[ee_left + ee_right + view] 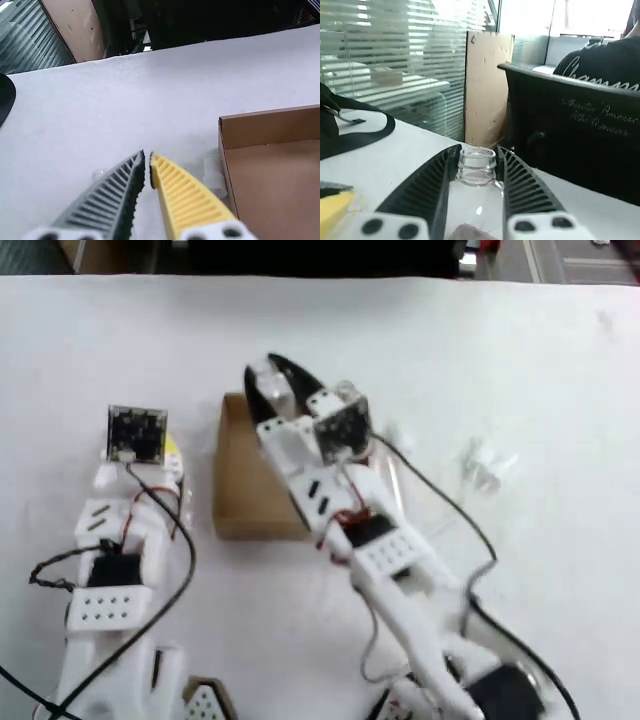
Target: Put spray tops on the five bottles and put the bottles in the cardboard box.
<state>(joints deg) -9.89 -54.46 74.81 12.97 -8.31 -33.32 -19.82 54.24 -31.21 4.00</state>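
My right gripper (478, 150) is shut on a clear, capless bottle (476, 167), its black fingers (425, 187) lying along either side of the open neck. From above, this gripper (285, 380) is over the back edge of the open cardboard box (240, 485). My left gripper (147, 161) hangs over the white table to the left of the box (270, 125), its grey and yellow fingertips nearly touching with nothing between them. A small clear piece (212, 175) lies against the box's outer wall.
Clear plastic pieces (485, 465) lie on the table to the right of the right arm. Another small clear bit (97, 174) sits near my left fingers. The right arm's cables (450, 510) trail over the table. A dark chair (570, 130) stands beyond the far edge.
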